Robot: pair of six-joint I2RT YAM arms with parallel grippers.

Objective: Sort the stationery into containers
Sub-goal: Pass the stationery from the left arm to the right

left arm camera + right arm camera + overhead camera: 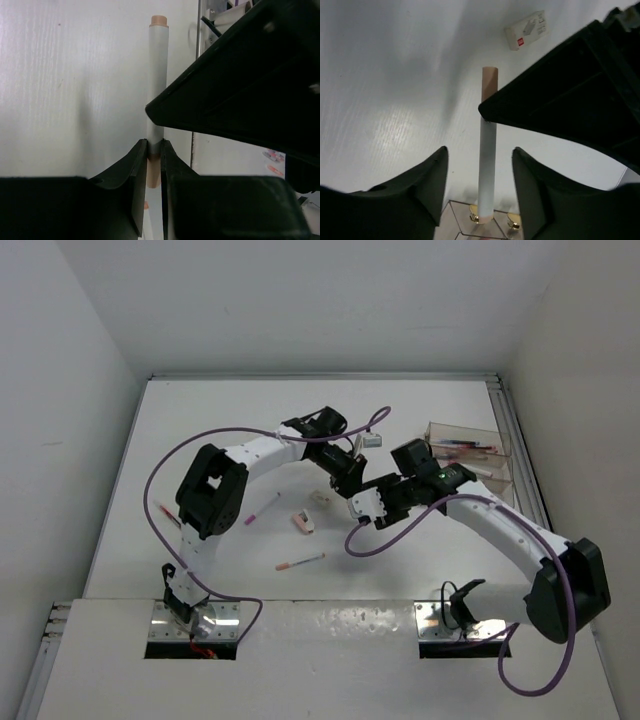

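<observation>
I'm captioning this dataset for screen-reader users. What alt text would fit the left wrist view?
The left hand is shut on a white pen with a peach far end, which points straight away from the camera against a white table. A large black part of the right arm overlaps the pen from the right.

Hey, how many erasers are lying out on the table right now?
1. The pinkish stapler lies near the middle of the table. The white eraser lies just behind it, slightly to the right. Others may be hidden from this view.
</observation>
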